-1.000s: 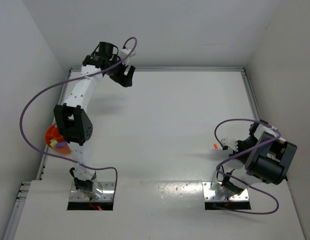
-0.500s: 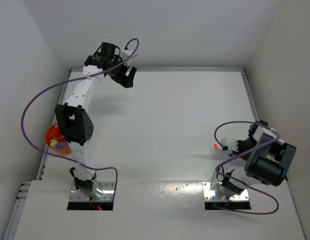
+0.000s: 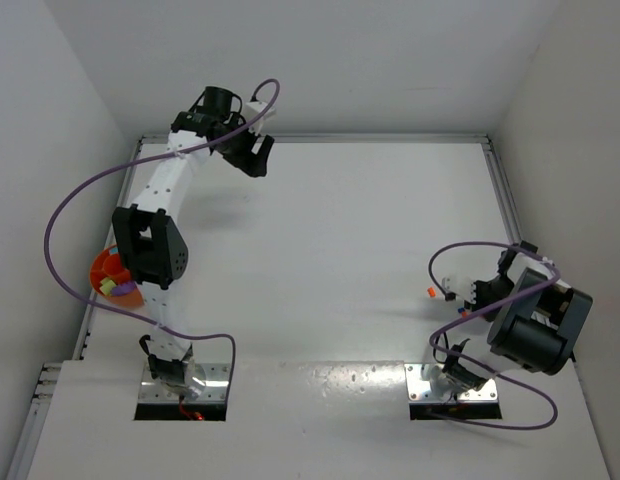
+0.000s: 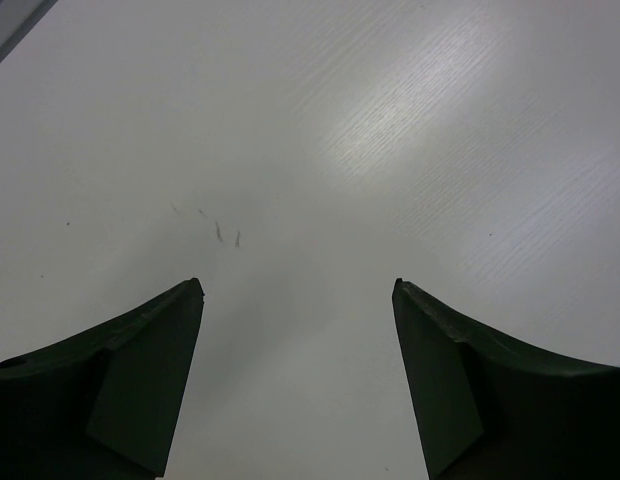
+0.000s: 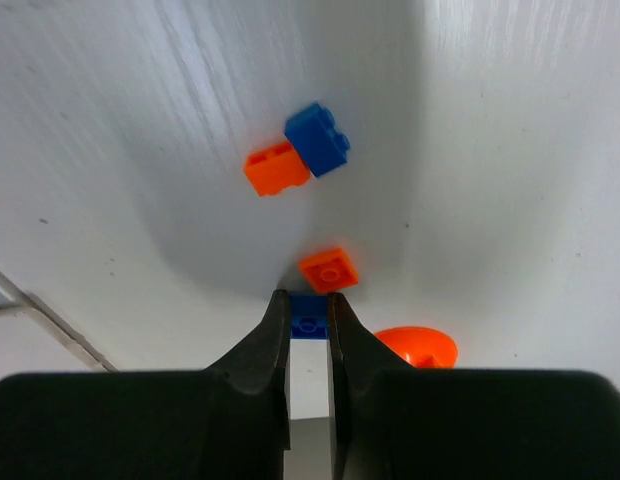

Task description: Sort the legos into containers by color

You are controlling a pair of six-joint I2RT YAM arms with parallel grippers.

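Grips a small blue brick (image 5: 310, 326) in the right gripper (image 5: 308, 300), shut tight on its two sides, low over the white table (image 5: 140, 120). Sits just behind an orange brick (image 5: 328, 269), nearly touching it. Farther out, shows another orange brick (image 5: 275, 169) pressed against a second blue brick (image 5: 318, 139). Off to one side, shows a round orange shape (image 5: 418, 346), maybe a lid or a dish, too cut off to tell. To do this step well: lift straight up first, so as not to bump the orange brick in front. Keep the squeeze firm to stop any slipping. Then carry across to the orange bowl (image 3: 95, 270) far over by the left arm, with lime and purple bricks (image 3: 112, 287) already inside. Drop into a part with no other color. Holds nothing in the left gripper (image 4: 298, 285), wide open above the table at the far side. No brand, label or writing to read anywhere.
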